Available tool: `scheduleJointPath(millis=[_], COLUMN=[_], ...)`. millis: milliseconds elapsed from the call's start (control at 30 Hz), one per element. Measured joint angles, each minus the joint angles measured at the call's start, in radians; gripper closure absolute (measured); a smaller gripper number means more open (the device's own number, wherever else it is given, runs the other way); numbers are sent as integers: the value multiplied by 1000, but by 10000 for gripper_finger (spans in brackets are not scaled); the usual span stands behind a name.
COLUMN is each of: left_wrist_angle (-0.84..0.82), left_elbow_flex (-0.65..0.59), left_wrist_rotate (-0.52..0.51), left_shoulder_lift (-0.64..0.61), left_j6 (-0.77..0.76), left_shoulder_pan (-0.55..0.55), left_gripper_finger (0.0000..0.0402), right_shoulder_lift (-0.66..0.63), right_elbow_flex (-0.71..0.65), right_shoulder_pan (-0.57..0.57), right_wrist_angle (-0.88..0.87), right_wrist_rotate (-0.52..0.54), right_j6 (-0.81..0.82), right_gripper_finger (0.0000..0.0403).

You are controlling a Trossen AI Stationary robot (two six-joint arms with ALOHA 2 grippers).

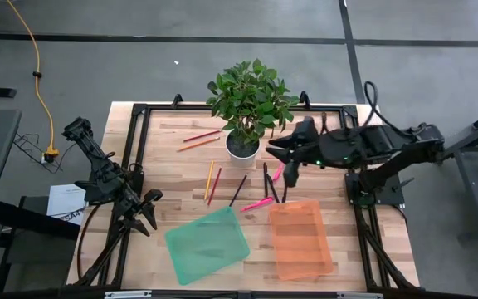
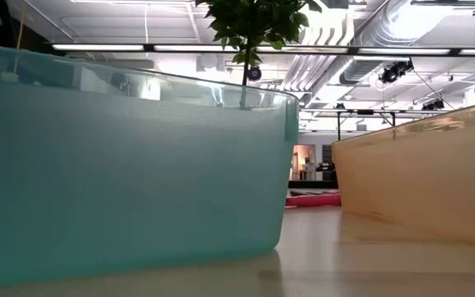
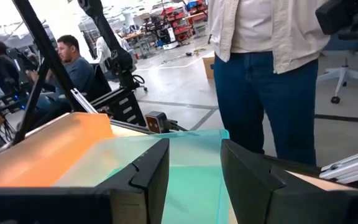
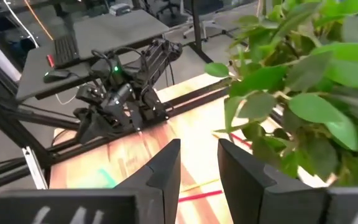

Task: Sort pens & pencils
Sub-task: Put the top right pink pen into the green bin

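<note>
Several pencils lie flat on the wooden table: a red and an orange one (image 1: 199, 139) left of the plant pot, and a yellow (image 1: 208, 178), a red (image 1: 215, 184) and a dark brown one (image 1: 237, 191) nearer the middle. Pink pens (image 1: 258, 203) (image 1: 279, 172) and black pens (image 1: 269, 183) lie right of them. My right gripper (image 1: 274, 152) hovers open above the pens beside the pot, nothing between its fingers (image 4: 166, 168). My left gripper (image 1: 152, 212) waits open at the table's left, facing the green tray (image 3: 191, 155).
A potted plant (image 1: 247, 108) stands at the far middle, its leaves (image 4: 303, 93) close beside my right gripper. A green tray (image 1: 207, 245) and an orange tray (image 1: 299, 239) sit near the front edge, with a pink pen (image 2: 312, 200) behind them. A person (image 3: 260, 68) stands beyond the table.
</note>
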Motion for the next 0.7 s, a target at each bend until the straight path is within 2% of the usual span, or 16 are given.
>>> scheduleJointPath(millis=[200, 400, 533, 700], left_wrist_angle=[0, 9, 99, 332], left_elbow_flex=[0, 0, 0, 0], left_wrist_rotate=[0, 0, -27, -163], left_shoulder_lift=[0, 0, 0, 0], left_j6=[157, 313, 341, 418], left_shoulder_pan=[0, 0, 0, 0], left_gripper_finger=[268, 268, 268, 268], right_shoulder_lift=[123, 193, 211, 227], right_elbow_flex=[114, 149, 148, 148], right_shoulder_pan=[-1, -17, -21, -20], right_wrist_angle=[-160, -193, -201, -255], right_wrist_rotate=[56, 43, 32, 10], right_j6=[105, 188, 242, 307], right_gripper_finger=[307, 307, 307, 307])
